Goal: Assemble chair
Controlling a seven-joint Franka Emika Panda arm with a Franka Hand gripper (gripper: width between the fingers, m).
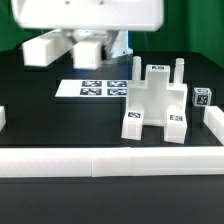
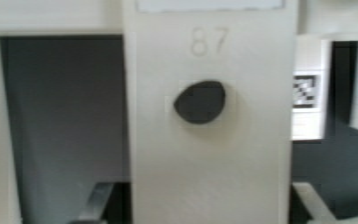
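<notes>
Exterior view shows a black table (image 1: 40, 120) in front of a green backdrop (image 1: 10, 30). A long low white rail (image 1: 110, 160) runs along the near edge. The marker board (image 1: 95, 88) lies flat towards the far side. The arm (image 1: 90, 15) hangs over that far side, above and behind the marker board, clear of the surface.

The half-built chair frame (image 1: 155, 100) stands upright on the table towards the exterior view's right. It is a blocky white piece with thin posts on top and tags on its feet. It sits lower than the gripper and well apart from it. A small block (image 1: 203, 98) with a tag stands just beside the frame on the exterior view's right.

In the wrist view a white panel (image 2: 211, 150) with a dark round hole fills the middle of the picture. The gripper (image 2: 206, 205) straddles it, and the dark fingers (image 2: 105, 200) lie against its two long edges. The jaws are closed only as far as the panel's width, and they appear to hold it.
</notes>
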